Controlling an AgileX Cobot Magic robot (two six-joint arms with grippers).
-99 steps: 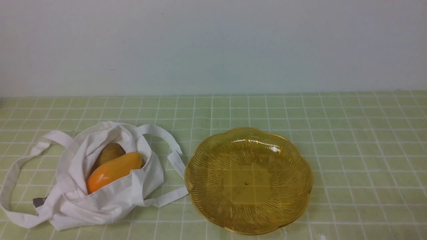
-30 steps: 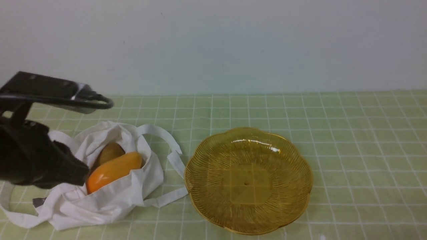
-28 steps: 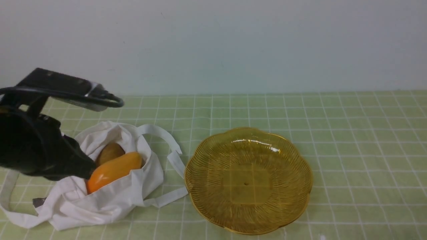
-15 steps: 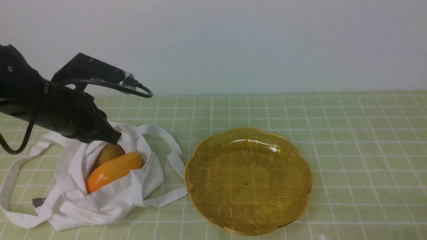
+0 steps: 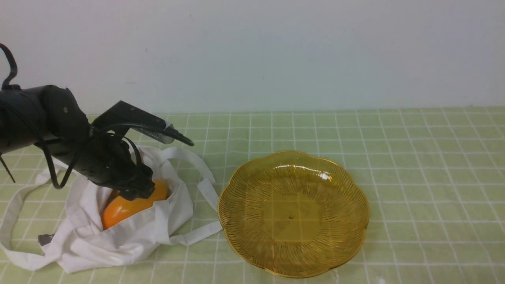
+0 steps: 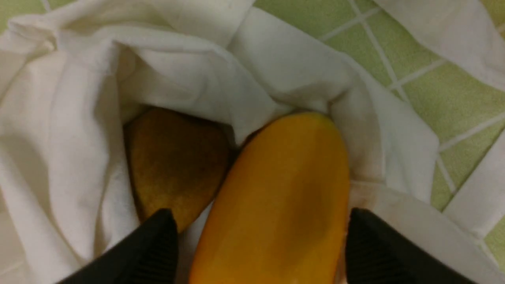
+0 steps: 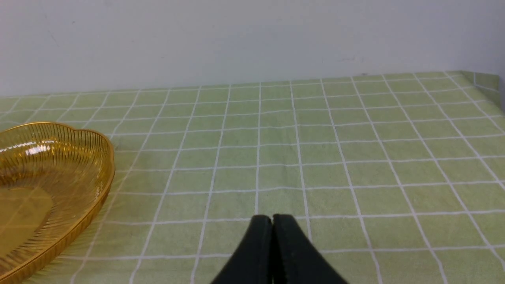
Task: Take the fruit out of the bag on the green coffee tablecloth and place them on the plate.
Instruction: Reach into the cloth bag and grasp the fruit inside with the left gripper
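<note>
As our left gripper (image 5: 138, 192) reaches into the white bag (image 5: 130, 240), its jaws stand spread wide on either side of the orange-yellow mango (image 5: 118, 209), not clamped on it. We see the brown kiwi (image 6: 173, 157) lying against the mango inside the bag's folds. The bag sits on the green coffee tablecloth (image 5: 414, 177), at nine o'clock from the amber plate (image 5: 294, 236), one strap reaching the plate's rim. Our right gripper (image 7: 272, 221), outside the front view, hangs low over the cloth at three o'clock from the plate, fingers pressed together on nothing.
</note>
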